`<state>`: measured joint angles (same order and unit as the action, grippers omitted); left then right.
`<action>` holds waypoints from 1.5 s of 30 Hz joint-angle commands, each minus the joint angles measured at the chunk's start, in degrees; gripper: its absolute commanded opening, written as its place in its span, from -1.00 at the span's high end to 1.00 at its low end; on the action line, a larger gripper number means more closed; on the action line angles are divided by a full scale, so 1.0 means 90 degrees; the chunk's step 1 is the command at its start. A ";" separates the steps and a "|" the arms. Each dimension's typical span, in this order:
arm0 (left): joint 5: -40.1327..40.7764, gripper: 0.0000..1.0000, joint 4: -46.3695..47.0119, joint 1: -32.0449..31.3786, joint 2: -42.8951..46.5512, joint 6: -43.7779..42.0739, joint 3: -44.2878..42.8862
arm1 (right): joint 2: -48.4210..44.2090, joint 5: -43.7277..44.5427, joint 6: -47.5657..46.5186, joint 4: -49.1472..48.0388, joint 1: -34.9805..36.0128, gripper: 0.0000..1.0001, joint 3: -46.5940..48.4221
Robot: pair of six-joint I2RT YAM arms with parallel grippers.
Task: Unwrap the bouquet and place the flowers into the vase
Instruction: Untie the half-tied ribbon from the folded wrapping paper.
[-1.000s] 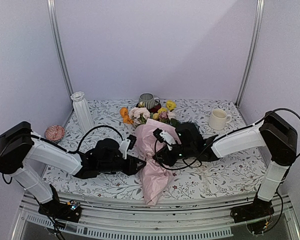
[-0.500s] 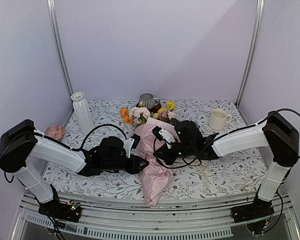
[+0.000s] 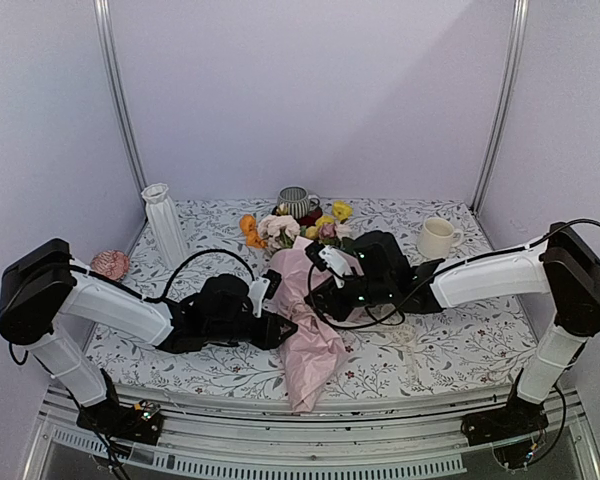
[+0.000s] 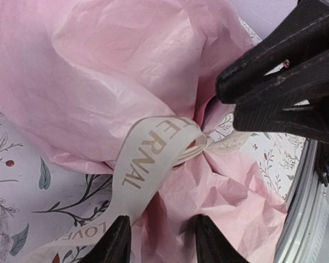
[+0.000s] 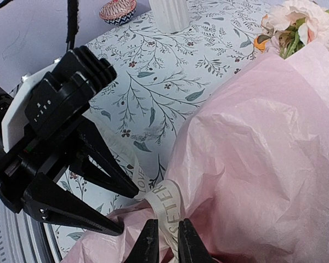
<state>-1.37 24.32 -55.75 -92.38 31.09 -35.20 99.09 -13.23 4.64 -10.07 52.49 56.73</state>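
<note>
From high behind the arm bases (image 3: pixel 120 415), looking down over the whole table (image 3: pixel 460 350); from each wrist, very close, opposite sides, sharing the ribbon (image 4: pixel 148 156) and pink tissue paper (image 4: pixel 98 82).

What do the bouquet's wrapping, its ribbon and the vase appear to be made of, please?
The wrapping looks like matte tissue paper, given its fine crinkles. The ribbon seems woven satin or grosgrain: cream, sheen, printed letters. The vase could be ceramic or plastic: white, ribbed, too distant to tell.

The paper (image 3: pixel 315 345) is pink, and the ribbon (image 4: pixel 145 159) is cream with gold lettering. The flowers (image 3: pixel 278 228) are orange, yellow, pink and cream. The vase (image 3: pixel 164 225) is white. The table (image 3: pixel 450 350) is white with grey-green sprigs. One mug (image 3: pixel 294 201) is grey-striped and the other mug (image 3: pixel 436 238) is cream.
</note>
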 commanded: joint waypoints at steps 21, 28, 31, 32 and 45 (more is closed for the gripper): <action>0.0109 0.19 0.0003 -0.0143 -0.0306 -0.0096 -0.0028 | 0.0471 0.0203 -0.0038 0.0228 0.0178 0.67 -0.0130; 0.0187 0.23 0.0034 -0.0154 -0.0365 -0.0083 -0.0008 | 0.0322 0.0197 0.0006 0.0238 0.0183 0.83 -0.0153; 0.0213 0.24 0.0119 -0.0144 -0.0359 -0.0073 0.0044 | -0.0011 0.0138 0.0057 0.0303 0.0182 0.90 -0.0157; 0.0220 0.24 0.0113 -0.0150 -0.0373 -0.0075 0.0037 | -0.0112 0.0126 0.0068 0.0317 0.0183 0.92 -0.0160; 0.0250 0.24 0.0005 -0.0208 -0.0567 -0.0141 -0.0113 | -0.0258 -0.0190 0.0235 0.0296 0.0182 0.90 0.0219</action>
<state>-0.56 26.30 -56.64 -96.27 30.55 -35.33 98.17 -12.62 5.61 -4.84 53.63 55.29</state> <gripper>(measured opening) 0.379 0.046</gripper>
